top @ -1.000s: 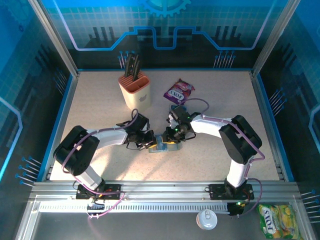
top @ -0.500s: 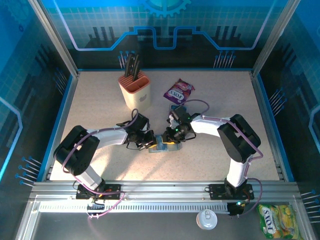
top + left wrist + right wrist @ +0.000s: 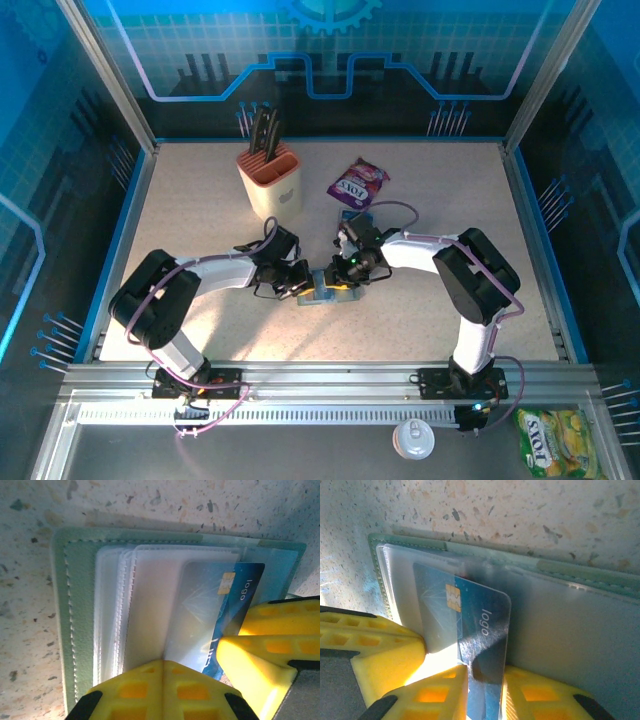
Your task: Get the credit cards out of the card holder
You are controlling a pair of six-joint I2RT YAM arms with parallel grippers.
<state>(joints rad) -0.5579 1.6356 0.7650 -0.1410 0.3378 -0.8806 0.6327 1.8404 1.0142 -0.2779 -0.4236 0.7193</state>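
The right gripper [image 3: 484, 677] is closing on the blue card [image 3: 470, 620], which is sticking partway out of the holder [image 3: 580, 577] on its right side. The card's long side is pointing at that gripper. The left gripper [image 3: 162, 672] is closed, pressing down on the holder's left half.

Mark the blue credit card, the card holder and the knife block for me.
blue credit card [image 3: 467, 627], right wrist view, printed face near the chip
card holder [image 3: 60, 610], left wrist view, stitched left border
knife block [image 3: 273, 192], top external view, beige body
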